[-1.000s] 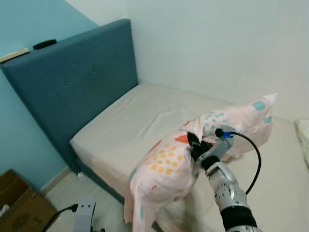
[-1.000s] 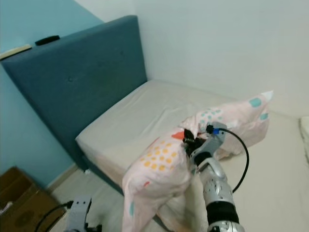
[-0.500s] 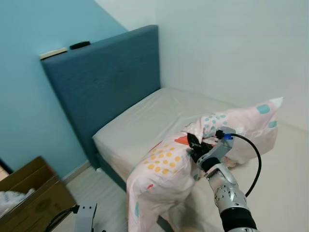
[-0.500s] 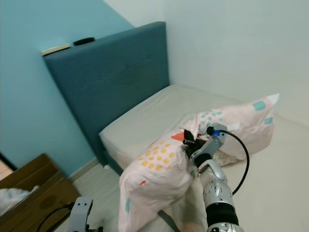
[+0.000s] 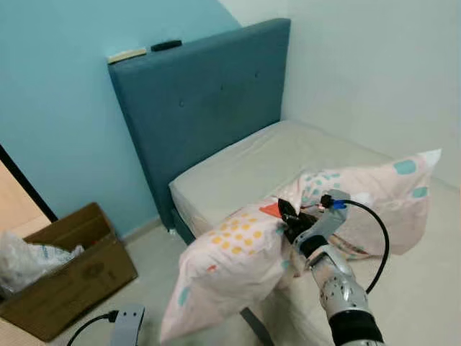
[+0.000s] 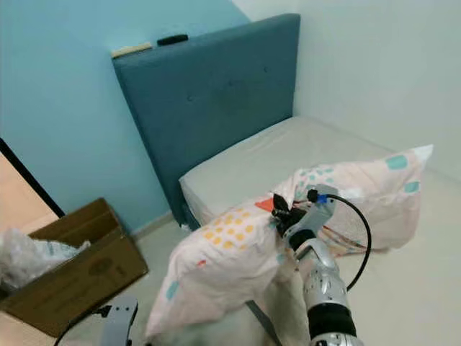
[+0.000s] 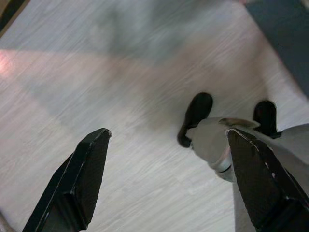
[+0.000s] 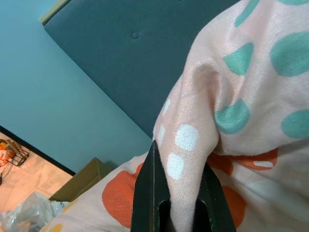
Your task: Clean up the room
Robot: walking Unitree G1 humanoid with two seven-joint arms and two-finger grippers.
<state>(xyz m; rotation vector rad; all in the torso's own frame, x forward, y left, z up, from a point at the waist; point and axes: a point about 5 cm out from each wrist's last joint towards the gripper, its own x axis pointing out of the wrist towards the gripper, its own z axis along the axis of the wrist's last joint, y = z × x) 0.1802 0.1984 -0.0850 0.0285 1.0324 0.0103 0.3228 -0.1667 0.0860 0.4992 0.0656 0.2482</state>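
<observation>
A long pink pillow (image 5: 238,267) with orange and teal spots hangs in the air over the near edge of the bed (image 5: 288,158). My right gripper (image 5: 289,216) is shut on a fold near its middle, so one end droops toward the floor and the other end (image 5: 403,180) lies above the mattress. In the right wrist view the black fingers (image 8: 154,198) pinch the pink cloth (image 8: 231,96). My left gripper (image 7: 164,179) hangs open above the pale wood floor, its fingers (image 7: 82,179) wide apart.
The dark blue headboard (image 5: 209,101) stands against a teal wall, with a flat object and a black one on top (image 5: 148,50). A cardboard box (image 5: 65,274) with a plastic bag inside sits on the floor at left. White wall runs along the bed's far side.
The camera has swung left, so the cardboard box and more teal wall have come into sight. My right gripper keeps its hold on the pillow, which hangs much as before.
</observation>
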